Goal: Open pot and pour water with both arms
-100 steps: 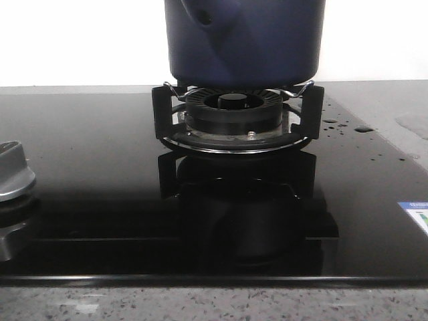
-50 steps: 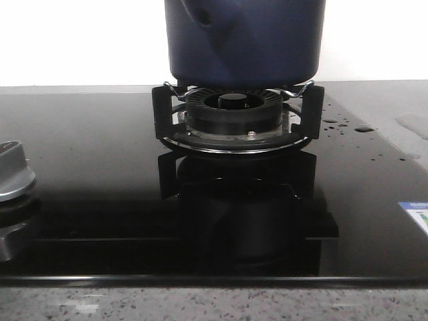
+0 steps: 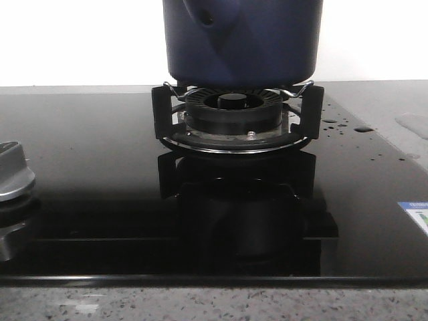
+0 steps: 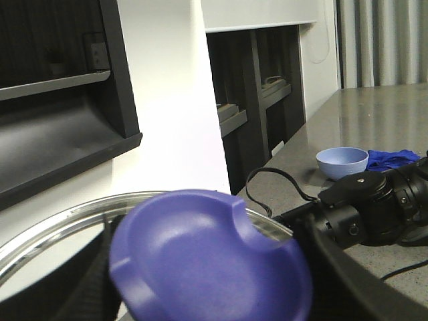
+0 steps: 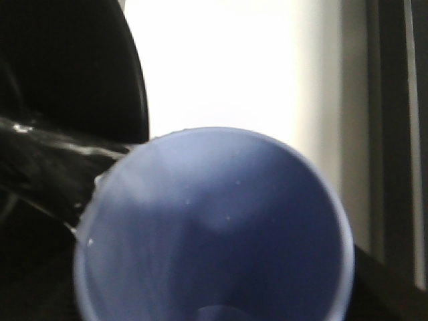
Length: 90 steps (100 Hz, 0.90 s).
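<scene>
The dark navy pot [image 3: 244,40] stands on the black pronged support [image 3: 160,110] over the ring burner [image 3: 233,110]. Its pointed boss with a small hole [image 3: 208,19] faces front-left, and its top is cut off by the frame. Neither gripper shows in the front view. In the left wrist view my left gripper [image 4: 212,287] is shut on the purple-blue knob [image 4: 200,247] of a glass lid with a metal rim [image 4: 60,224], held up in the air. A light blue cup [image 5: 214,234] fills the right wrist view, mouth toward the camera. It hides the right fingers.
A silver control knob [image 3: 13,174] sits at the glass hob's left edge. Water drops [image 3: 334,124] lie right of the burner, and a sticker [image 3: 416,214] is at the right edge. In the left wrist view a black arm section [image 4: 374,207], blue bowl [image 4: 342,162] and blue cloth [image 4: 391,158] are on the counter.
The pot has shifted very slightly to the left on its support. Nothing else in the front view has moved.
</scene>
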### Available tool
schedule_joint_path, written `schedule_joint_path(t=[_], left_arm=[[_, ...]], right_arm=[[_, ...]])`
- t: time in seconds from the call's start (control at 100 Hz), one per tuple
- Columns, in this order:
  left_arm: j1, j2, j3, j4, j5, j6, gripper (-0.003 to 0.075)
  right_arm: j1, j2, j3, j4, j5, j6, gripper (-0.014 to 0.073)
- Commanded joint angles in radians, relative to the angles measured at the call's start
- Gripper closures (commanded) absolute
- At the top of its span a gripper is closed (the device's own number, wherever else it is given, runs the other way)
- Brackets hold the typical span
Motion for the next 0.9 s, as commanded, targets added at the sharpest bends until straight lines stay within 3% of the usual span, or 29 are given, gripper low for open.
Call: schedule_joint_path(t=[0.0,0.19,0.4,0.57,0.89], left_arm=[[0.001,-0.028,-0.032,-0.090,-0.013,-0.009,0.0426],[0.001,-0.028,-0.032,-0.090,-0.013,-0.009,0.0426],[0.001,-0.028,-0.032,-0.090,-0.013,-0.009,0.0426],[0.001,-0.028,-0.032,-0.088,-0.013,-0.009,0.0426],[0.001,-0.028,-0.032,-0.084,-0.013,-0.009,0.0426]], right_arm=[[-0.001,-0.027,-0.066,-0.045,0.007,-0.009,0.0396],[-0.001,-0.027,-0.112,-0.114,0.031,-0.009,0.0396],[0.023,-0.027,-0.117,-0.328,0.089,-0.011,0.0396],[0.075,-0.027,-0.121,-0.327,0.186,-0.085,0.0396],[0.093,-0.027,-0.156,-0.327,0.298,-0.084,0.0396]])
